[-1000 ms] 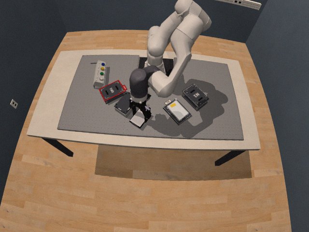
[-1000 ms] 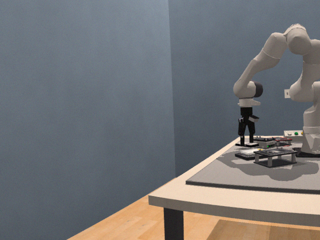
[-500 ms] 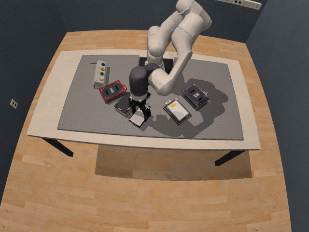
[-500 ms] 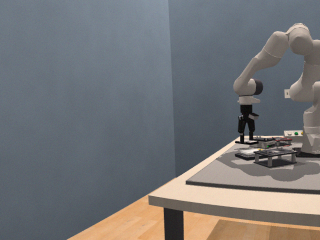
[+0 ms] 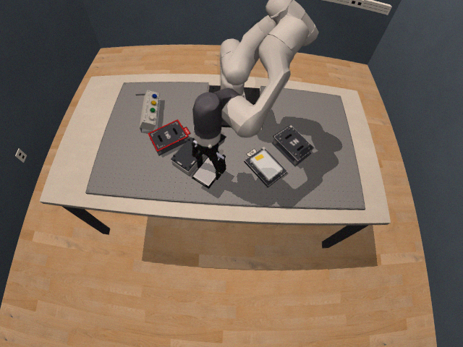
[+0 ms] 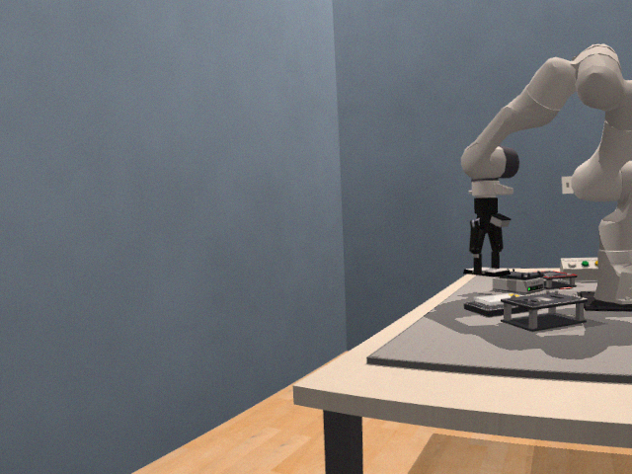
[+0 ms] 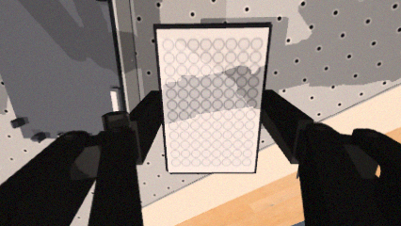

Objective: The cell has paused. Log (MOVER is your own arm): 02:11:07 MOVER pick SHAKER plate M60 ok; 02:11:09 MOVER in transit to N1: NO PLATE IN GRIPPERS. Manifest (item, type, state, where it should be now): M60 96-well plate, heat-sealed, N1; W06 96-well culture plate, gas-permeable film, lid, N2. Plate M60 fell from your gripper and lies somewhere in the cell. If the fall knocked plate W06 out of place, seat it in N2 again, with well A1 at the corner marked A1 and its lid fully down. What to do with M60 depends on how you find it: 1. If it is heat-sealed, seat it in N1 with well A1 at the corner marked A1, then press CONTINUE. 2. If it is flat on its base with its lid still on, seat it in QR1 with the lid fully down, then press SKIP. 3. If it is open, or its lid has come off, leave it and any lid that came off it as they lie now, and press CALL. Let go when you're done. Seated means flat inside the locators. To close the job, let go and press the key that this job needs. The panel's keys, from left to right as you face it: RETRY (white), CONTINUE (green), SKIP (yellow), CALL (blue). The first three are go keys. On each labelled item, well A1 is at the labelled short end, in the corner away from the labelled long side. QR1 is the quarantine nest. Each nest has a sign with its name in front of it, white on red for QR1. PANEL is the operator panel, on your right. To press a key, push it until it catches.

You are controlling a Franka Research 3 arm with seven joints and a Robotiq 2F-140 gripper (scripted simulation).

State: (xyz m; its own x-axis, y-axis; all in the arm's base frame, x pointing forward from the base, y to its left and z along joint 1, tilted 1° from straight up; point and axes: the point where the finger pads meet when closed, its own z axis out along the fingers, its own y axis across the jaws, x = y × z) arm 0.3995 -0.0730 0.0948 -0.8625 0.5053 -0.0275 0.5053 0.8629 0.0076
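Plate [image 7: 212, 96]: sealed face up, long axis running top to bottom of the wrist frame.
Gripper [image 7: 212, 129]: fingers clamped on its long sides.

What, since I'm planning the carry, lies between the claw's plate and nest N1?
The yellow-labelled plate, seen in the top view, sits between the sealed plate in the claw and N1.
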